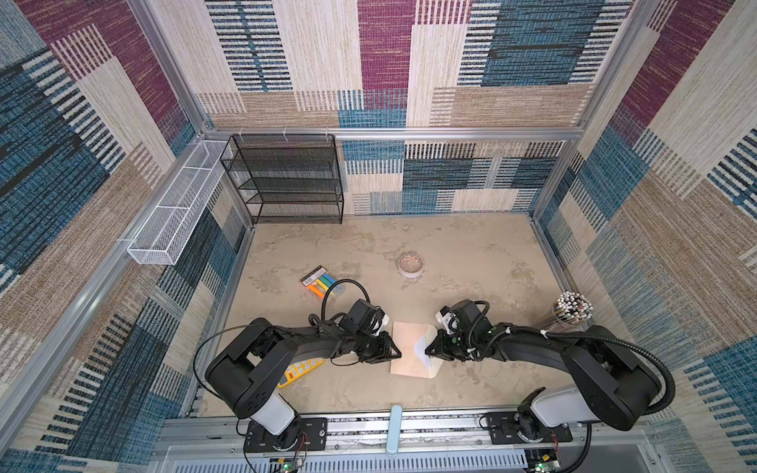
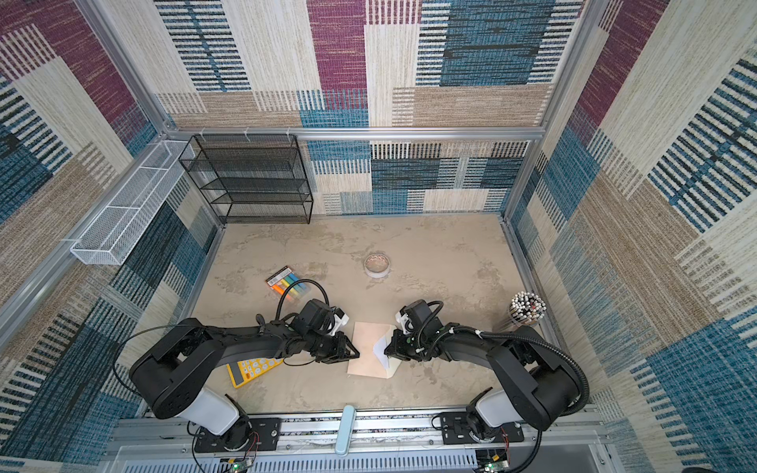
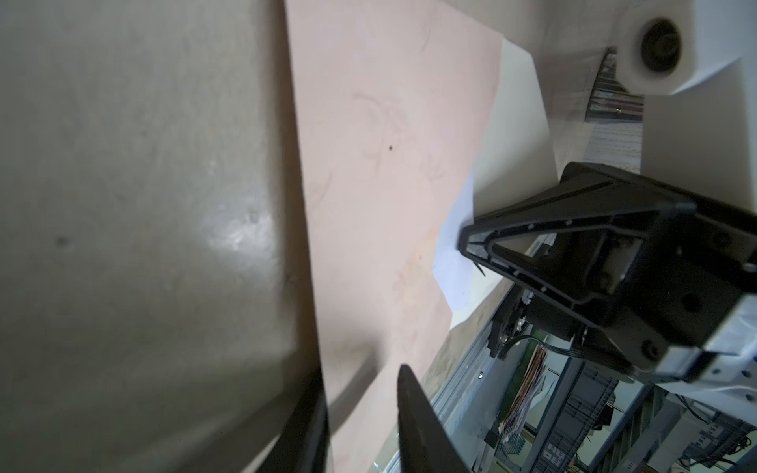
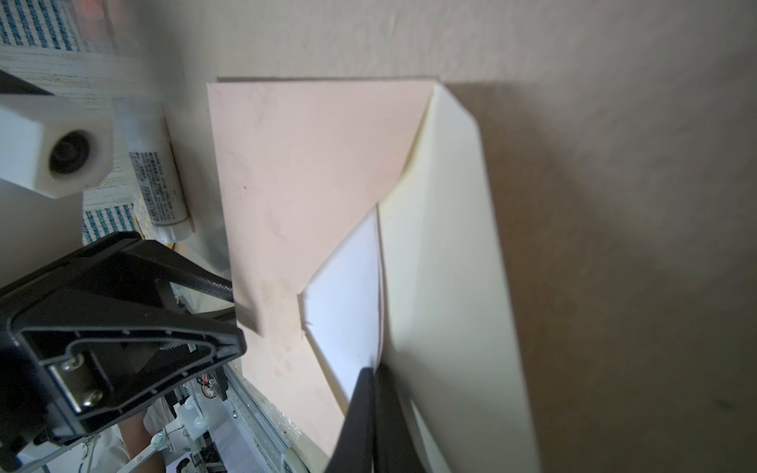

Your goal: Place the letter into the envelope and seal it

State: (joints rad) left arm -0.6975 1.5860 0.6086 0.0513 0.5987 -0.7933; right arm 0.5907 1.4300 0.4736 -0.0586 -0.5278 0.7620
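lying flat on the table (image 1: pixel 450 254) between the two arms is one envelope (image 1: pixel 409 333), its single cream flap (image 4: pixel 446 245) folded open on the side toward the right arm. one letter (image 4: pixel 348 307) sits mostly inside the pocket, with only a white triangle showing at the mouth. two grippers meet it. the left gripper (image 1: pixel 399 352) has its fingers (image 3: pixel 422 430) spread, straddling the envelope's near-left edge with a clear gap. the right gripper (image 1: pixel 427 351) has its fingers (image 4: pixel 370 409) pressed together at the exposed corner of the letter; whether paper is caught between them i cannot tell.

elsewhere on the table, each well apart from the envelope: one pack of highlighters (image 1: pixel 323 284), one roll of tape (image 1: pixel 411 264), one yellow calculator (image 1: pixel 301 368) partly under the left arm, one cup of pencils (image 1: pixel 572 309). at the back stands one black mesh shelf (image 1: pixel 286 180), and on the left wall hangs one white mesh basket (image 1: pixel 176 209). the right wrist view also shows one white tube (image 4: pixel 155 164) beside the envelope.
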